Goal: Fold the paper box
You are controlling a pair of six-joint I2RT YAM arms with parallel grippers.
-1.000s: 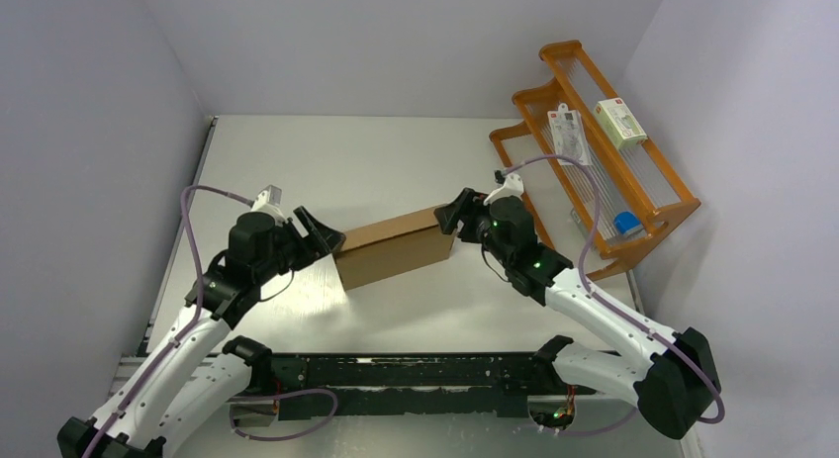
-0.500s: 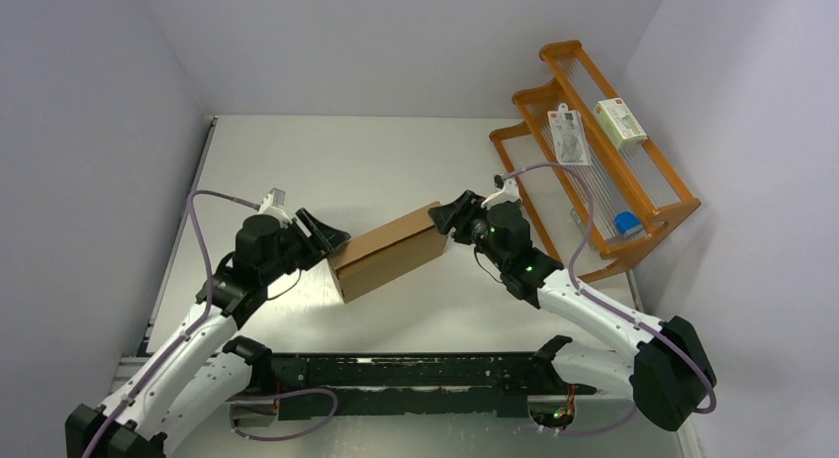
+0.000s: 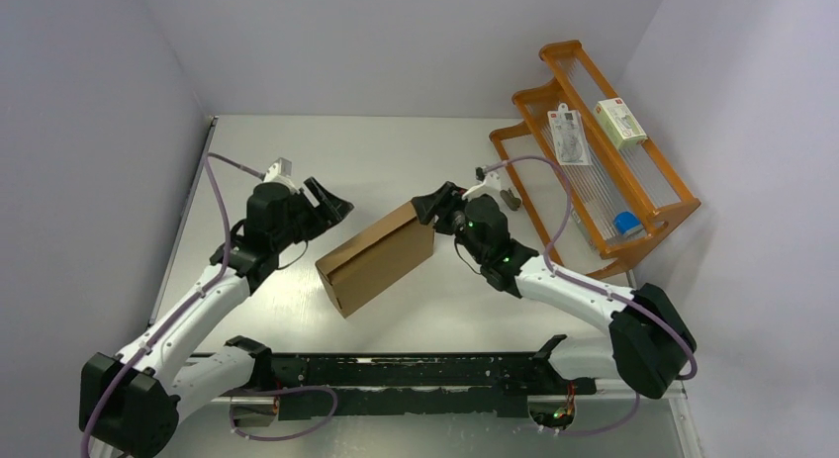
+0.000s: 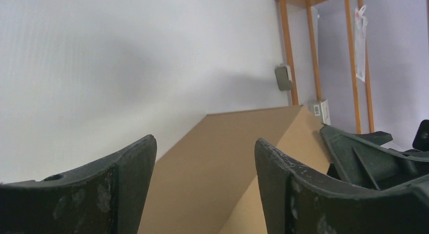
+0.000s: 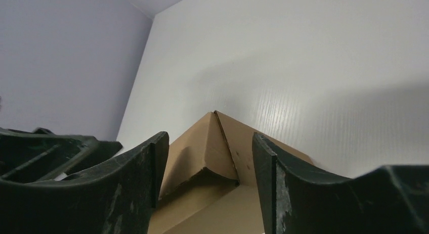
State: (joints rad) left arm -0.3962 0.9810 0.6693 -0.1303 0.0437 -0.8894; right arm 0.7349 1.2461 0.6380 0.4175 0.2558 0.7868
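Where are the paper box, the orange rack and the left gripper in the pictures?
paper box (image 3: 379, 258): top view, on its brown top face.
orange rack (image 3: 676, 211): top view, on its front wooden rail.
left gripper (image 3: 332, 203): top view, between its fingertips.

Pale walls, orange rack

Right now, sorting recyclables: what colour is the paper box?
Plain brown paper box, clearest from the top external view.

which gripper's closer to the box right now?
Right. The right gripper sits at the far corner of the box, jaws open around it. The left gripper hangs off to the box's left, apart.
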